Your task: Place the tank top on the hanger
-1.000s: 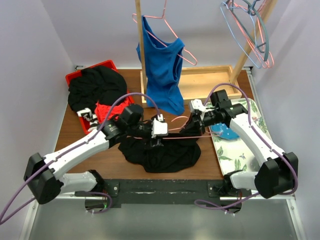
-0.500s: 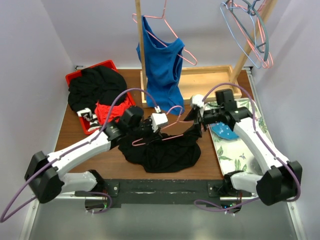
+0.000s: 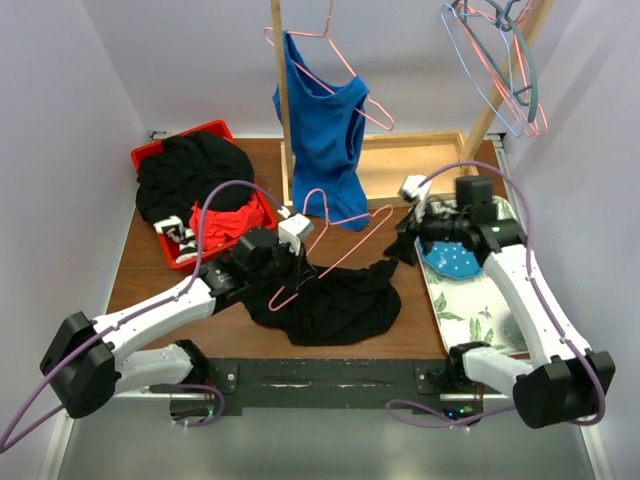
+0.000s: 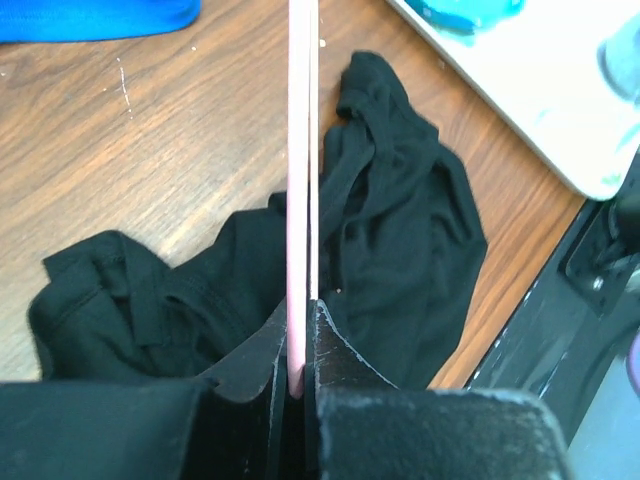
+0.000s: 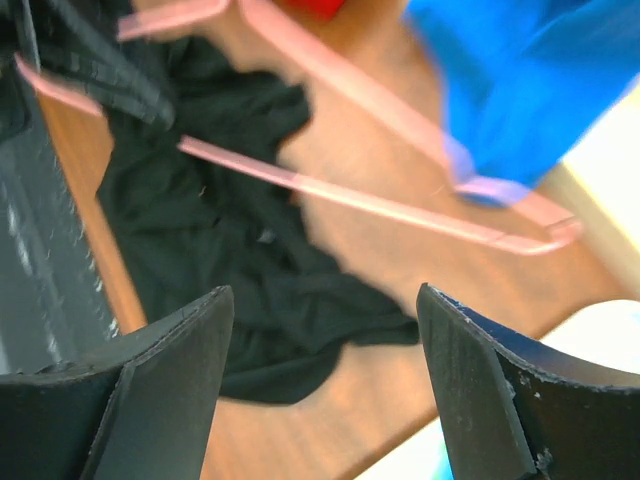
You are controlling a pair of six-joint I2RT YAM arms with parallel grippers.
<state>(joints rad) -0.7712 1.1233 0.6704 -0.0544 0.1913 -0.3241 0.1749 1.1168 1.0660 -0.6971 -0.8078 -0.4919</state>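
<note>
The black tank top (image 3: 335, 300) lies crumpled on the wooden table near the front edge. My left gripper (image 3: 291, 262) is shut on the pink hanger (image 3: 345, 245) and holds it tilted above the top, its hook toward the blue top. In the left wrist view the pink wire (image 4: 302, 150) runs straight out from between the closed jaws, over the tank top (image 4: 400, 230). My right gripper (image 3: 405, 240) hangs open to the right of the hanger. Its wrist view shows wide-apart fingers (image 5: 170, 370), nothing between them, with the hanger (image 5: 340, 195) and tank top (image 5: 230, 260) beyond.
A blue top (image 3: 325, 150) hangs on another pink hanger from a wooden rack post (image 3: 282, 100). A red bin (image 3: 215, 130) at the back left holds a black garment heap (image 3: 190, 175). A floral tray (image 3: 480, 305) with a blue plate (image 3: 450, 262) lies right. Spare hangers (image 3: 500, 60) hang top right.
The left gripper closed on the hanger and lowered it a little. The right gripper let go, opened wide and moved off to the right.
</note>
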